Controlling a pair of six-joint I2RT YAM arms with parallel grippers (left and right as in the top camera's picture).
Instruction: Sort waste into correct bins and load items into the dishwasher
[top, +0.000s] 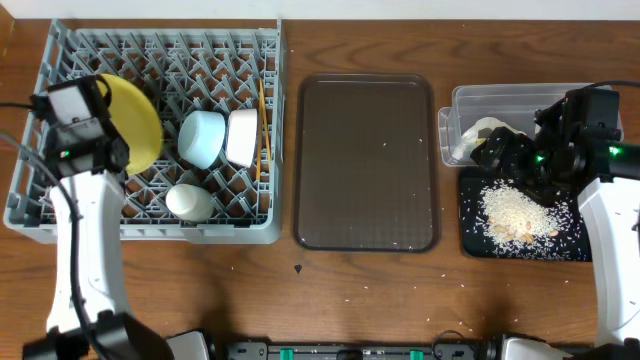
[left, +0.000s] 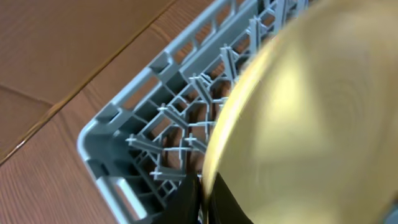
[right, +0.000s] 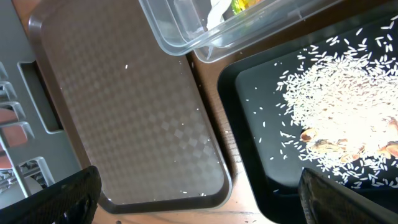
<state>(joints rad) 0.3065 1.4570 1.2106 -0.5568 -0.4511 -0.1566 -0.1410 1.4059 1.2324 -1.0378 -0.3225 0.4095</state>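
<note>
L claw (left: 200, 202) clamped yellow plate (left: 311, 124) by rim over grey dish rack (left: 124, 155); R claw (right: 202, 196) hung wide apart above black tray (right: 261, 124) w/ rice grains (right: 348, 93).

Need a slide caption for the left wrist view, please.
The left tool grips the yellow plate by its rim at a corner of the grey dish rack.

Yellow plate (top: 140, 125), grey rack (top: 160, 233) — brown serving tray (top: 365, 160) diamond-textured; white grains (top: 515, 212), black tray (top: 472, 240).
</note>
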